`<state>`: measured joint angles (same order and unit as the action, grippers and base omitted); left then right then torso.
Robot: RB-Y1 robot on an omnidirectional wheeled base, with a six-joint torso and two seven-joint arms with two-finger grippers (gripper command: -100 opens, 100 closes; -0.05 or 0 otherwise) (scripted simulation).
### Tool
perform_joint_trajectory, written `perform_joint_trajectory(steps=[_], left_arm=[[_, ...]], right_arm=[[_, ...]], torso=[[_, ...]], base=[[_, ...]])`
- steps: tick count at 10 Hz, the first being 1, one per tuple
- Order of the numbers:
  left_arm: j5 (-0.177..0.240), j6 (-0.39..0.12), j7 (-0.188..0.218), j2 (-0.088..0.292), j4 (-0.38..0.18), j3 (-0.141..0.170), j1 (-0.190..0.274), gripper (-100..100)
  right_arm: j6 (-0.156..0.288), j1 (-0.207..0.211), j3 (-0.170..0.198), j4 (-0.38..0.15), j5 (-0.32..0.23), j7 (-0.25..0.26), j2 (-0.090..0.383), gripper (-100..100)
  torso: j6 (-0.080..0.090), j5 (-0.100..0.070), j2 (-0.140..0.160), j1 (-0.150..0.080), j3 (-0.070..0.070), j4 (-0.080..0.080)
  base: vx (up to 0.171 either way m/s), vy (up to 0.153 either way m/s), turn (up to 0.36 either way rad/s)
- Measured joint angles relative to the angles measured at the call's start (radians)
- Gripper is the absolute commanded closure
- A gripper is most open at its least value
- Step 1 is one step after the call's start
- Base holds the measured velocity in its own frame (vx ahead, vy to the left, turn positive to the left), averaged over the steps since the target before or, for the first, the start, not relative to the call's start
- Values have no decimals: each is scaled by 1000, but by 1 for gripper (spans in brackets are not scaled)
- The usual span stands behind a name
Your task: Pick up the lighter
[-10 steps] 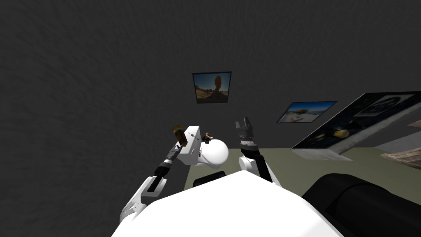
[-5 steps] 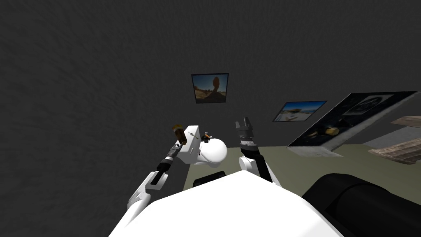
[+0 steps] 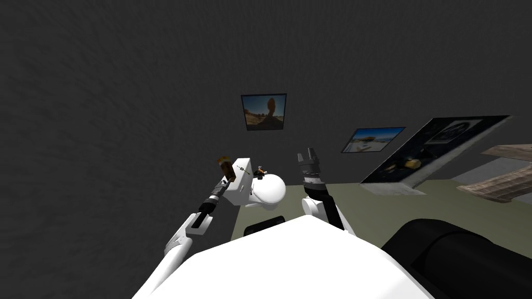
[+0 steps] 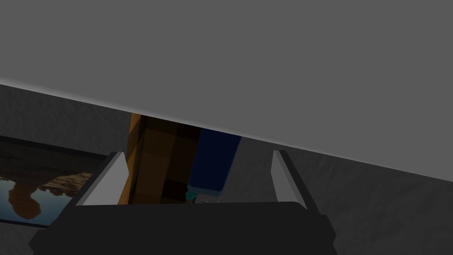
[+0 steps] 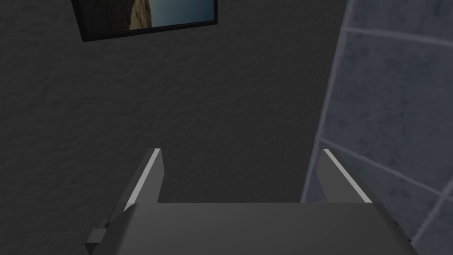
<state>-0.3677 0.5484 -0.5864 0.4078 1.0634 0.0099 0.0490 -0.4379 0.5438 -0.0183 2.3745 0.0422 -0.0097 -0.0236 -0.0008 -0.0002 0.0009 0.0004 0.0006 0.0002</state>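
now lighter [image 4: 159,164], orange-brown beside dark blue, sits between wide-spread fingers [image 4: 108,181] of left gripper [image 4: 197,152].

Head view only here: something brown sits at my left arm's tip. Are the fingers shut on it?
Observer: No. The left gripper has its fingers open; the brown thing lies close beside one finger, with a gap to the other.
Operator: All brown?
Observer: No, a dark blue piece runs alongside it.
Operator: Right gripper?
Observer: The right gripper is open, nothing between its fingers.
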Motion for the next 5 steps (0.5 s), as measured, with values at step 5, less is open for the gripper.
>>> perform_joint_trajectory(steps=[5], left_arm=[[57,22,-33,22,-114,-12,97,-100]], right_arm=[[0,0,0,0,0,0,0,0]], torso=[[0,0,2,-1,1,0]], base=[[-47,-10,-31]])
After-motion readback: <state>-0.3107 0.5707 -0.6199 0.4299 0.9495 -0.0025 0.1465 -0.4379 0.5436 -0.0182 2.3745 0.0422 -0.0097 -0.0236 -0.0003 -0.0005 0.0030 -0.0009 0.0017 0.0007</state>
